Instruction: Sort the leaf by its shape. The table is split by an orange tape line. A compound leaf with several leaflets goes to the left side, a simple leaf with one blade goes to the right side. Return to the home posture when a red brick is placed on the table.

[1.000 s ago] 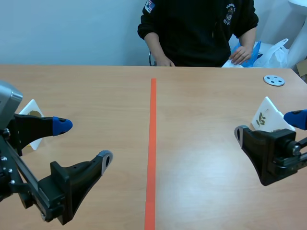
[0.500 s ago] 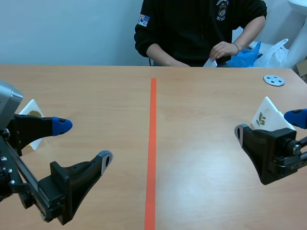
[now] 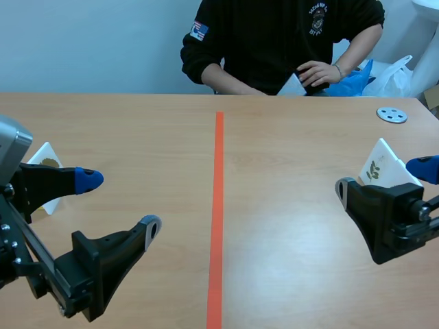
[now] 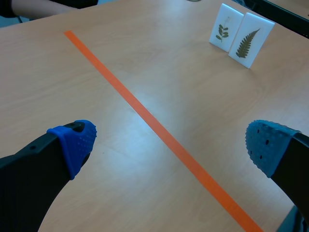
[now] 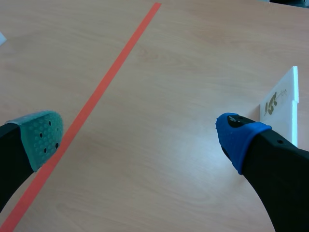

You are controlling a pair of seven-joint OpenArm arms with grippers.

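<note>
Leaf card (image 4: 251,41) stands upright, bearing dark fern.

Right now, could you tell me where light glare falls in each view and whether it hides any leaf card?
Left wrist view: a pale sheen on the table around the tape line, well short of the sprig card and fern card. Right wrist view: a bright patch between the fingers, beside the sprig card, not on it. Scene view: even light, no card washed out.
</note>
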